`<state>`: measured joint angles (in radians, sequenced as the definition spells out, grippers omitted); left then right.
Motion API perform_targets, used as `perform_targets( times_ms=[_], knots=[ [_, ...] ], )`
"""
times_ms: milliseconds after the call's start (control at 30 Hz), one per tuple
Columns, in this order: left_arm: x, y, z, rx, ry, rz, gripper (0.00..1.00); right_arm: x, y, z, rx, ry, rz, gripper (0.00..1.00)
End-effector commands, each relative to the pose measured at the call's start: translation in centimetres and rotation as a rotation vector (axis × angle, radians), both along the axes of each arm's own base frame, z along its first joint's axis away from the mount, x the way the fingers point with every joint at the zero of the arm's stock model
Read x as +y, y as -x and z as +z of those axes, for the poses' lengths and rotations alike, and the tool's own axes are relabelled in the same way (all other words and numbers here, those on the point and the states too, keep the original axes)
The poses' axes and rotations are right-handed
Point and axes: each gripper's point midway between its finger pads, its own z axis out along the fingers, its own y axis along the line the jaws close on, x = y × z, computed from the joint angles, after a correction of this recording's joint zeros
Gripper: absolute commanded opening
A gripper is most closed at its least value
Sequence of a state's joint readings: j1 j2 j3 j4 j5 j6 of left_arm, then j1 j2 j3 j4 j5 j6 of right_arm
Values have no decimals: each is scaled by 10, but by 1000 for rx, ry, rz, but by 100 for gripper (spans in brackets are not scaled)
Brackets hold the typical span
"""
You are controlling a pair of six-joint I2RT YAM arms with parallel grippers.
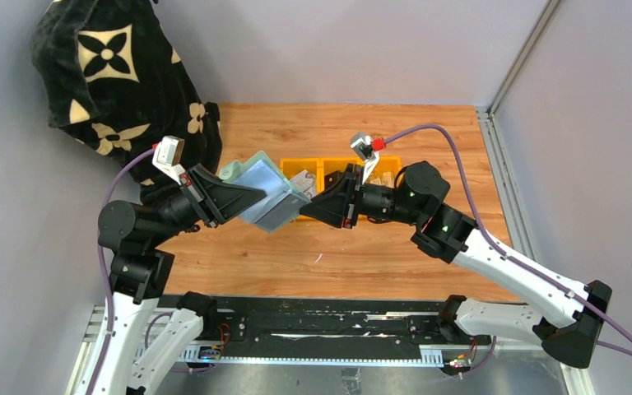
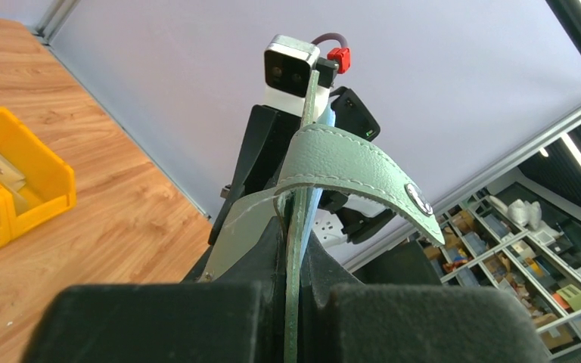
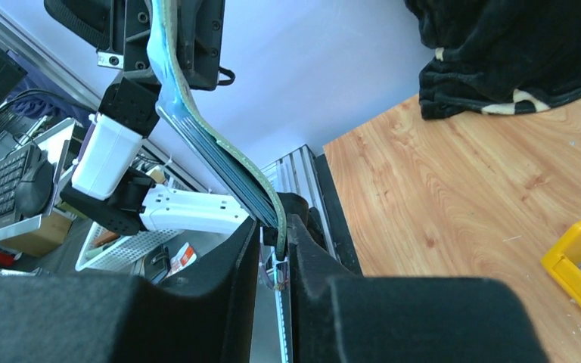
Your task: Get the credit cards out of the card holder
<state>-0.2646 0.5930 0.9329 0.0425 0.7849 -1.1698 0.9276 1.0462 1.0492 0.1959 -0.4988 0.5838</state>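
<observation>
Over the middle of the wooden table (image 1: 337,251), 2 YAM arms are seen meeting in mid-air, with the card holder (image 1: 265,191) stretched open between them, clear of the surface. The left gripper (image 2: 295,246) is clamped tight on 1 edge of the pale sage-green wallet, whose closure tab (image 2: 352,160) arches free above the fingers. The right gripper (image 3: 274,227) is drawn narrow on the opposite edge, where the grey-blue pocket layers are fed between its pads. Whether a card or only the pocket lip is pinched there cannot be told. No credit cards can be made out apart from the pockets, so extraction is judged to be at its start: the holder is braced and nothing is out. A clean pinch on 1 card's exposed edge is called for next, followed by a straight pull along the pocket against a firm left hold. Beyond the holder a row of yellow bins (image 1: 321,161) is set, and a black plush fabric (image 1: 107,74) with cream flower motifs is piled at the far left corner. No lettering can be read; the embossing on the tab's snap (image 2: 417,198) is too small.
</observation>
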Motion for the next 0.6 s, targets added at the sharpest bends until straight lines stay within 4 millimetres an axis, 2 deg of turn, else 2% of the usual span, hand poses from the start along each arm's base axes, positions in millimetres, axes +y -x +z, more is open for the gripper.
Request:
perform_targets(
  times_ms=[0,200,400,567],
  knots=[
    [0,12,8,-8,-4,-39,0,1,-7,31,-73,-103,-52,24],
    [0,14,13,-15,-2,-41,0,2,-1,43,-120,-159,-33,29],
    [0,17,17,-20,-3,-48,0,2,9,42,-151,-193,11,38],
    [0,19,21,-28,-5,-54,0,6,17,37,-173,-165,59,40]
  ],
)
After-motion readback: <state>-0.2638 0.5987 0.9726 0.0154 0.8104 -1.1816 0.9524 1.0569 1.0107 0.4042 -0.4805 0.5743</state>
